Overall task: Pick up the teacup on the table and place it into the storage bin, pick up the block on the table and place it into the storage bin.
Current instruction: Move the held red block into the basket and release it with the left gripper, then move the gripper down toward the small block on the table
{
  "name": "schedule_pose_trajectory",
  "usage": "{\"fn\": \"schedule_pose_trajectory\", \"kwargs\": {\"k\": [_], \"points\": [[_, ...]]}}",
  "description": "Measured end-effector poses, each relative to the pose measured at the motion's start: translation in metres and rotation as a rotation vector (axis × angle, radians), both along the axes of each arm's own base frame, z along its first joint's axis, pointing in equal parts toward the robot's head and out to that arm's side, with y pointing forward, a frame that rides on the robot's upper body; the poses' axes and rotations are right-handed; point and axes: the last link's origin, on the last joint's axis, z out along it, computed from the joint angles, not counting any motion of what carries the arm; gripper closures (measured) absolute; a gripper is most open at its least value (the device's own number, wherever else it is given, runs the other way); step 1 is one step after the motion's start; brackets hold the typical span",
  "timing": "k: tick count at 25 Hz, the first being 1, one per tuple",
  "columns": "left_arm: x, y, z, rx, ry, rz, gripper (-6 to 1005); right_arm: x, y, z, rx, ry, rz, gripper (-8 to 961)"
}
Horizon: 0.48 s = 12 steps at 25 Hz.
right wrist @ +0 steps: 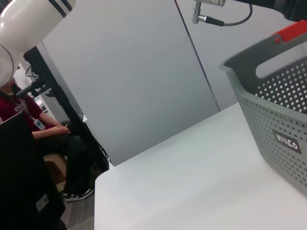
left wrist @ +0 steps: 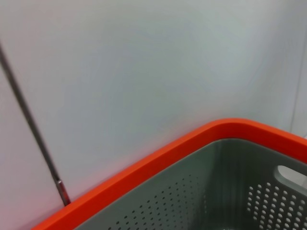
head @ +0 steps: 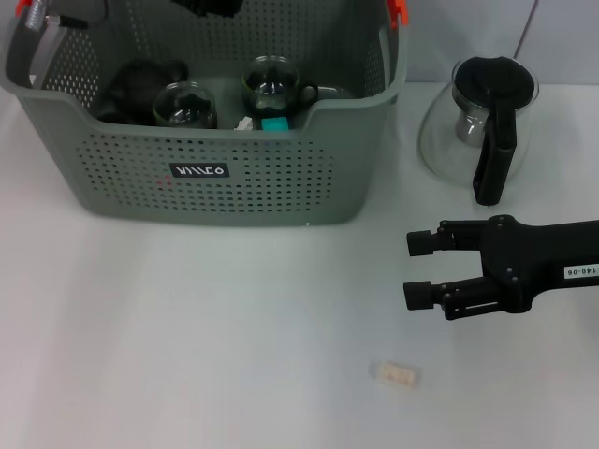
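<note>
The storage bin [head: 243, 182] stands at the back left of the table, grey-green and perforated. Inside it are two glass teacups [head: 184, 103] [head: 271, 86], a dark object and a teal block [head: 274, 123]. A small pale block [head: 396, 374] lies on the table near the front. My right gripper [head: 416, 268] hovers open and empty above the table, behind and slightly right of that block, fingers pointing left. A dark part of my left arm [head: 213, 7] shows over the bin's back edge. The left wrist view shows the bin's orange rim [left wrist: 192, 143].
A glass carafe [head: 477, 126] with a black handle and lid stands at the back right, just behind my right gripper. The bin [right wrist: 278, 110] also appears in the right wrist view, with a seated person [right wrist: 43, 139] beyond the table's edge.
</note>
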Motion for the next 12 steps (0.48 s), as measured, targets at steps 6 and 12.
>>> {"fn": "schedule_pose_trajectory", "kwargs": {"k": [6,12], "points": [[-0.005,0.000,0.007,0.026,-0.032,0.023,330,0.000,0.000,0.001,0.000,-0.001,0.001,56],[-0.006,-0.008,0.023,0.072,-0.073,-0.002,169,0.000,0.000,0.001,0.000,-0.001,0.003,56]]}}
